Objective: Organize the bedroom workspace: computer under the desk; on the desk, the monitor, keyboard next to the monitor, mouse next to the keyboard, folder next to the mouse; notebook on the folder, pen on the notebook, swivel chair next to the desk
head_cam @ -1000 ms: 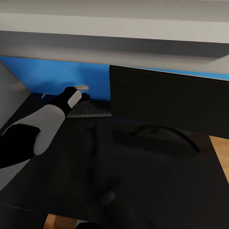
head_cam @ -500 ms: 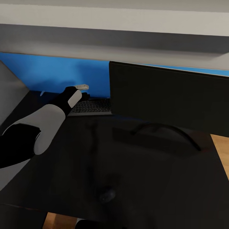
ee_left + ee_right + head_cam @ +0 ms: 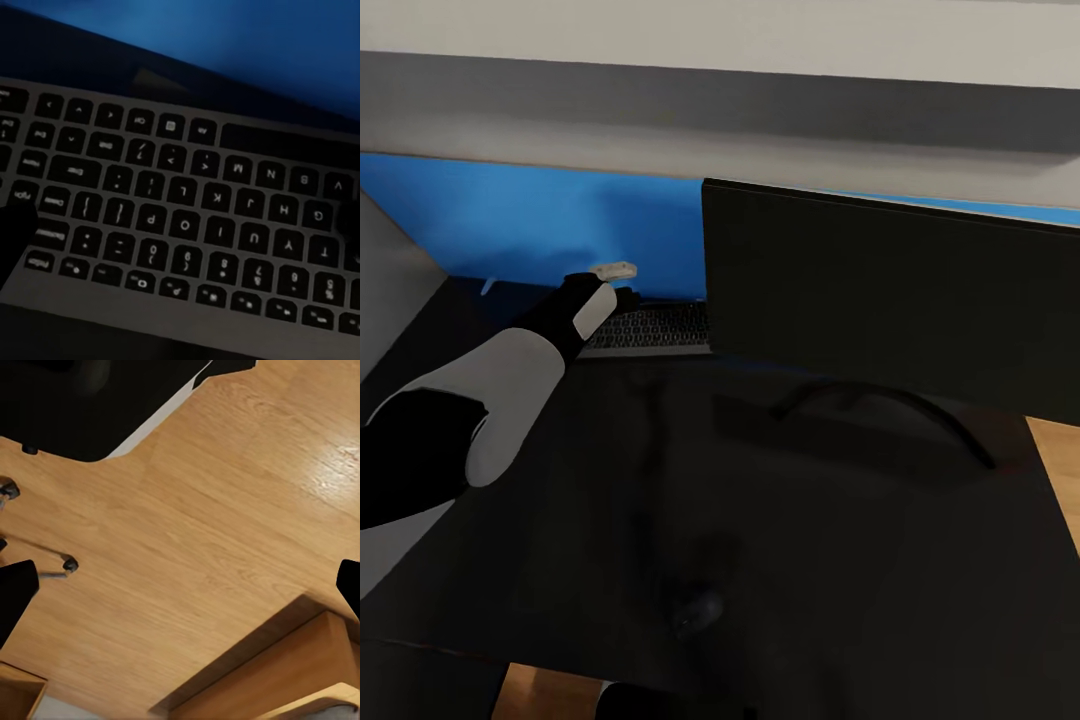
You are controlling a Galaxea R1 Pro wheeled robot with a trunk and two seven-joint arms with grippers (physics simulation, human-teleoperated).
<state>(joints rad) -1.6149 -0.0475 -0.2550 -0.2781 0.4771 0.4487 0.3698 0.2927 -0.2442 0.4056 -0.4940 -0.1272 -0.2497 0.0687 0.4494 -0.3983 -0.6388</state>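
The slim silver-grey keyboard (image 3: 650, 328) lies at the back of the black desk (image 3: 810, 560), close to the blue back panel and just left of the monitor (image 3: 890, 290). My left gripper (image 3: 624, 296) hovers over the keyboard's left end. In the left wrist view the keyboard (image 3: 187, 217) sits close below the left gripper (image 3: 180, 229), whose dark fingertips (image 3: 15, 232) stand wide apart, open. The dark mouse (image 3: 696, 608) rests near the desk's front edge. My right gripper (image 3: 180, 585) is open above the wood floor, near the swivel chair's chrome base (image 3: 45, 566).
The monitor's curved arc stand (image 3: 880, 408) rests mid-desk. A blue back panel (image 3: 510, 220) runs behind the desk under a grey and white wall shelf (image 3: 760, 100). A grey side wall (image 3: 390, 290) closes the left. Wooden furniture (image 3: 300, 675) stands low beside the right gripper.
The whole head picture has slid slightly upward, so the camera has moved. My left gripper stays over the keyboard's left end; the mouse and monitor have not moved on the desk.
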